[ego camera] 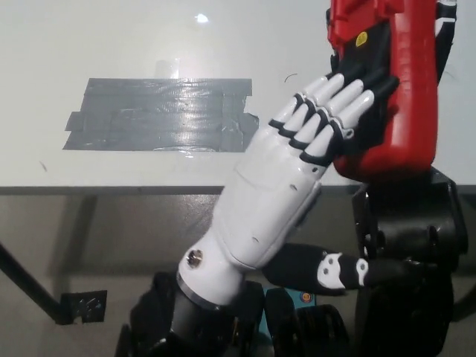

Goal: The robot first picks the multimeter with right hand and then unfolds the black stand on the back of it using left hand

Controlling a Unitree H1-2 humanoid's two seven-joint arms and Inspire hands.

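Gripping the red plastic multimeter (401, 97) upright, the black right hand (416, 216) is clasping its lower end; the white left hand (297, 171) is pressing straightened, slightly spread fingers (335, 97) against the multimeter's black stand (375, 111), grasping nothing.

Bright overhead light is washing out the white table (89, 44), leaving a small hot spot on its far side. Glare is streaking across the grey tape patch (160, 115). Under the table's near edge, everything is sitting dim and slightly soft.
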